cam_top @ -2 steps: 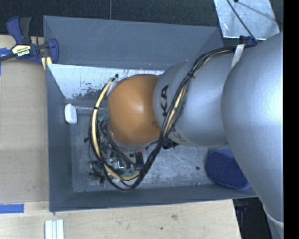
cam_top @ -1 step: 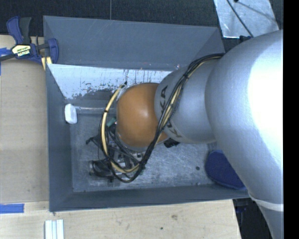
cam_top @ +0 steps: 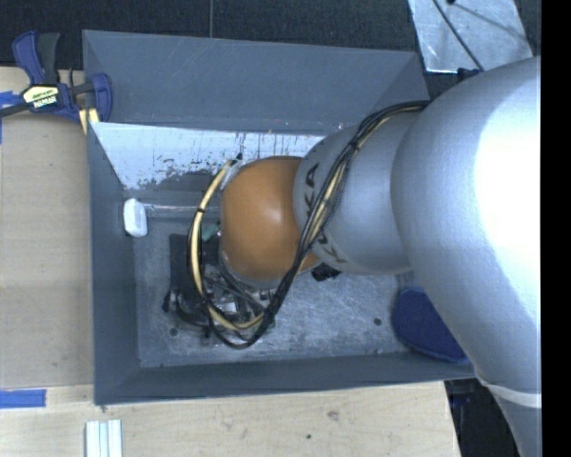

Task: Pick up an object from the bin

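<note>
Over the scuffed grey bin floor (cam_top: 347, 324), the end effector (cam_top: 206, 303) hangs near a white block (cam_top: 135, 219), grip state unreadable.

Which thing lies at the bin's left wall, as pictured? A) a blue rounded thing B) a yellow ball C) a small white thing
C: the small white thing sits at the left wall of the bin; the blue thing lies at the near right.

The arm (cam_top: 457, 208) covered half of a blue object (cam_top: 417, 324) at lower right; cables (cam_top: 233, 339) obscured the gripper (cam_top: 195, 301) at centre-left.
</note>
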Robot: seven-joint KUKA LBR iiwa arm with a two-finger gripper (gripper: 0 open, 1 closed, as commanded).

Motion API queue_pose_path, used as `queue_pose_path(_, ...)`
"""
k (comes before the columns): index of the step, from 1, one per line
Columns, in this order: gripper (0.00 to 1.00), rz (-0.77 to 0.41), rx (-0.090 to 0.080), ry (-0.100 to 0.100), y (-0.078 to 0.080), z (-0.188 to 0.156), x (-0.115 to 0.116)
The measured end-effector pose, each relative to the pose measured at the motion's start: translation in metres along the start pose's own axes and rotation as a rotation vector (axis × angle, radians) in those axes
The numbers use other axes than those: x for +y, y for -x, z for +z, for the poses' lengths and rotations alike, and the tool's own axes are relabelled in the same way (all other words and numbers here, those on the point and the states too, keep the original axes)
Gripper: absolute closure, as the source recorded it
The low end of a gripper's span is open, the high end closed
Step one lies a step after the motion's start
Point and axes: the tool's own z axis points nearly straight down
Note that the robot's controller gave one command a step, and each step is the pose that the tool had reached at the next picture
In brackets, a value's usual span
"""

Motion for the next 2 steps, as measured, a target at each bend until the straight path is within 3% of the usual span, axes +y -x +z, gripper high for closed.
queue_pose_path(1, 1.0, -0.003, -0.005, -0.001, 0.001, -0.125, 0.007)
queue_pose_path(2, 1.0, -0.301, -0.004, -0.002, -0.006, -0.189, 0.0)
